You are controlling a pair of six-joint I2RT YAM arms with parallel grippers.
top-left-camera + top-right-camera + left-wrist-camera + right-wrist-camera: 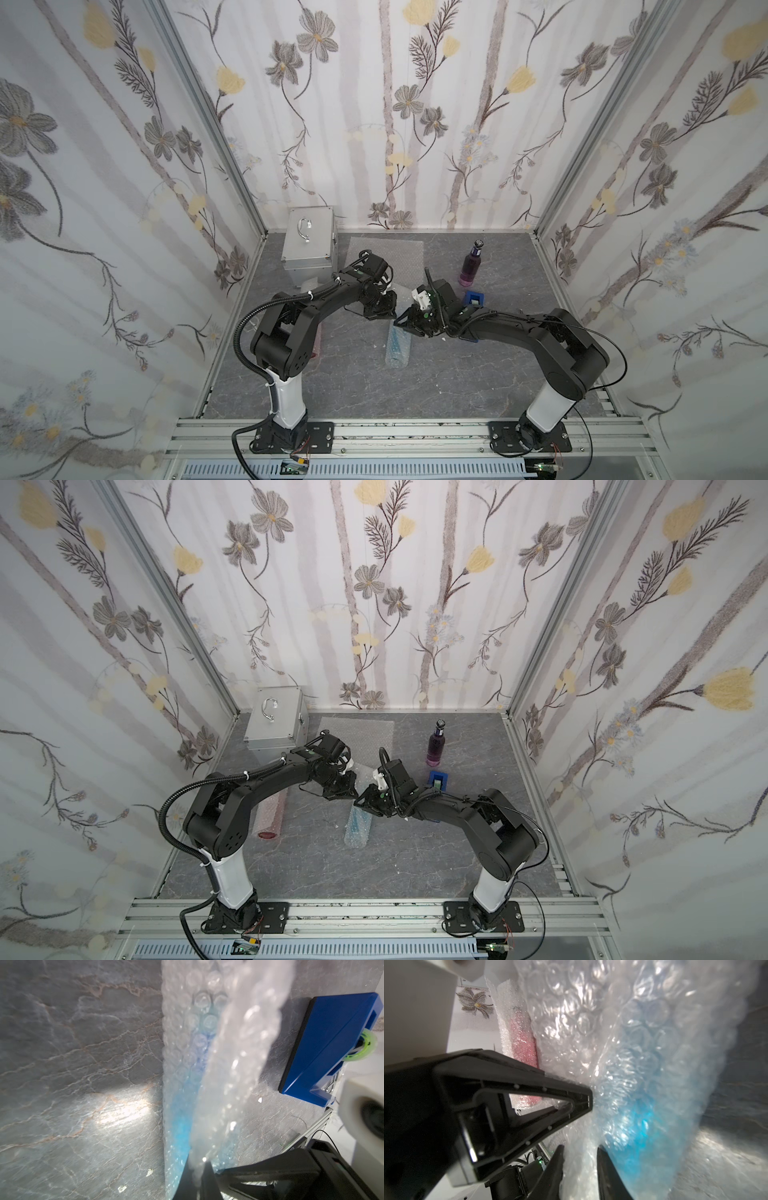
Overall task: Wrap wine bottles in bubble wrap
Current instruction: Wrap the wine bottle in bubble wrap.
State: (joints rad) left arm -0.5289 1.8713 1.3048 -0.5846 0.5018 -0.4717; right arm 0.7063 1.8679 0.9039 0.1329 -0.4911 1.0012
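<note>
In both top views your two grippers meet tip to tip over the far end of the blue bottle (398, 348). It lies rolled in bubble wrap (239, 1053) mid-table, but the arms hide the jaws there.

The wrist views show you the jaws. In the left wrist view, the left gripper (199, 1168) is pinched together on a loose flap of the wrap that stands up off the roll. In the right wrist view, the right gripper (580, 1159) has its fingers apart, with wrap filling the gap.

The right wrist view also shows you the red bottle (524, 1047), wrapped and lying beyond the blue one.

Only the top views show you the purple bottle (468, 266). It stands upright and bare near the back, just beyond the blue tape dispenser (474, 299). They also show a spare sheet (386, 251) lying flat beside the silver case (309, 245).
</note>
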